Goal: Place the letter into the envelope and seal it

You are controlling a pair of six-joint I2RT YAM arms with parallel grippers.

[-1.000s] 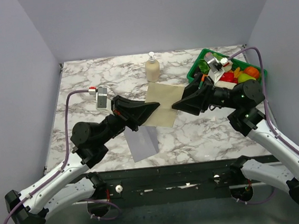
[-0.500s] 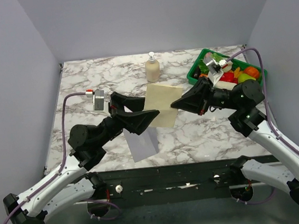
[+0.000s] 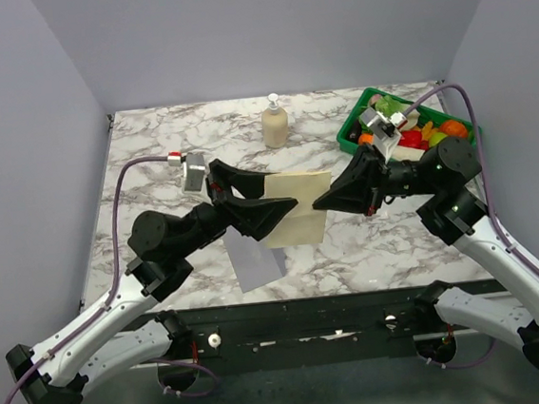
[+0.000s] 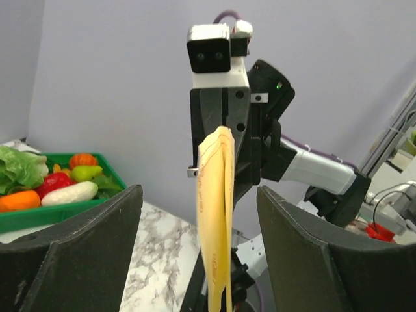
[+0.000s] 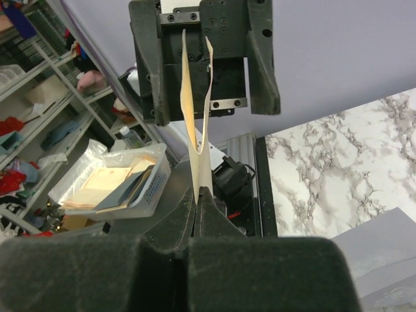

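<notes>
One cream letter (image 3: 296, 209) is hanging in the air between my two arms, lifted clear of the tabletop (image 3: 168, 135) over its middle. My right jaws (image 3: 319, 203) are clenching the sheet's right edge, fingertips pressing together on the paper. My left jaws (image 3: 282, 190) are standing wide and released, one finger on each side of the sheet's left edge, and my left wrist view is showing a gap on both sides.

Below, the tabletop is showing white marble with grey veins, and plain lavender-grey walls (image 3: 272, 30) are closing it in at the left, back and right.

From above the letter is showing its broad face and looking close to square, so I am not able to tell its long axis. Its gripped edge is pointing toward my right arm and its free edge toward my left. From both wrists it is appearing edge-on, and it is bowing rather than hanging flat.

The grey envelope (image 3: 256, 258) is lying flat on the tabletop near the front edge, with my left arm covering part of it from overhead. A soap bottle (image 3: 274, 123) is standing upright at the back, well apart from the letter. A green basket (image 3: 353, 129) of toy vegetables (image 3: 425, 134) is sitting at the back right, behind my right arm.
</notes>
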